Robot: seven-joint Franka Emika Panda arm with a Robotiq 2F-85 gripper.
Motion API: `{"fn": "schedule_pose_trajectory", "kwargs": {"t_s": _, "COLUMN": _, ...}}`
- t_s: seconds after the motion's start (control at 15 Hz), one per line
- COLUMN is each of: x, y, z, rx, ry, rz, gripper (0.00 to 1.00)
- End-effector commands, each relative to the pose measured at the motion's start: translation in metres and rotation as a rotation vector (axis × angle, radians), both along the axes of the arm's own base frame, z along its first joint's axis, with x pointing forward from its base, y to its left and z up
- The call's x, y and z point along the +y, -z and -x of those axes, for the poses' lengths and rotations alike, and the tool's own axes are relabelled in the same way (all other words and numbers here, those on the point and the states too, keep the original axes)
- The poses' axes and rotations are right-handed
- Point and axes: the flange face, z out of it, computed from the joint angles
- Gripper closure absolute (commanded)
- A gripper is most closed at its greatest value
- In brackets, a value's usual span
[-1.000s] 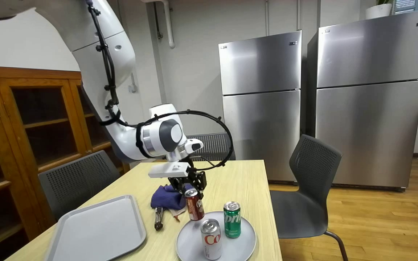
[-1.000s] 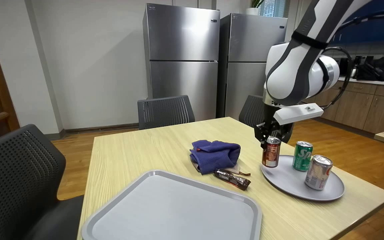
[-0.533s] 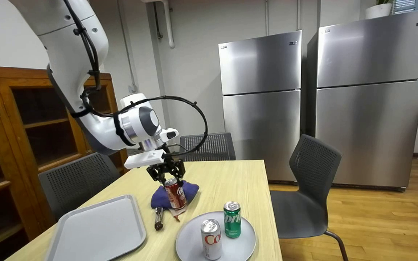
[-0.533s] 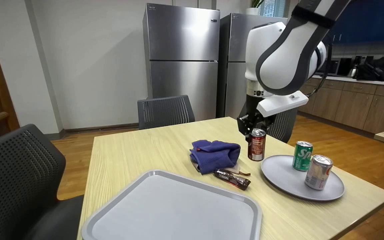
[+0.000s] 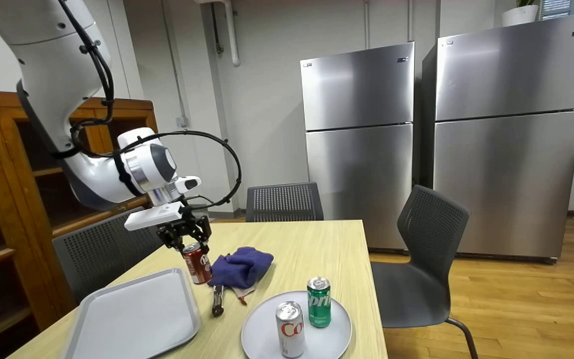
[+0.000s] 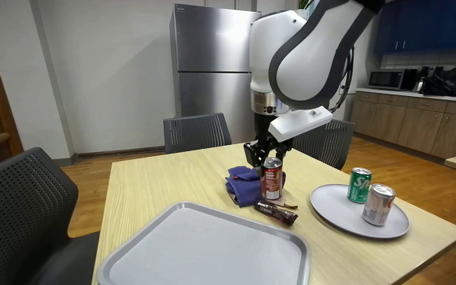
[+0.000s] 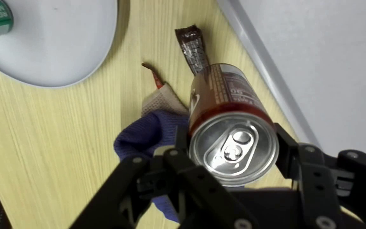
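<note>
1. The gripper (image 7: 232, 143) pinches a red can (image 5: 198, 267) near its top, one finger on each side.
2. That can hangs just beside the gray tray (image 6: 212, 253), outside its rim, seemingly clear of the table (image 6: 164, 178).
3. Near the tray, on the can's side, lies a wrapped bar (image 6: 276, 213); a purple cloth (image 5: 247, 267) sits farther from the tray.
4. Apart from the tray, a round plate (image 6: 331, 202) bears a green can (image 6: 359, 185) and a silver can (image 6: 379, 204), upright.
5. Step in hand, as judged: between pick-up and set-down. The next move calls for a steady grip and height above the tray's rim.

In an exterior view, the red can (image 6: 272, 180) partly hides the purple cloth (image 6: 245, 187).
</note>
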Motion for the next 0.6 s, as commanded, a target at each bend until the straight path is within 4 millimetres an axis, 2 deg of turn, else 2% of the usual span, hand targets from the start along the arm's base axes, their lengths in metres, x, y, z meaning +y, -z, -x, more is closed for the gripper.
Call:
{"fn": "schedule_pose_trajectory", "kwargs": {"t_s": 0.0, "x": 0.042, "y": -0.007, "z": -0.001, "rx": 0.005, "ry": -0.058, "rz": 0.006, "gripper": 0.61}}
{"fn": "schedule_pose_trajectory", "kwargs": {"t_s": 0.53, "x": 0.128, "y": -0.005, "z": 0.002, "rx": 0.009, "ry": -0.210, "rz": -0.024, "gripper": 0.61}}
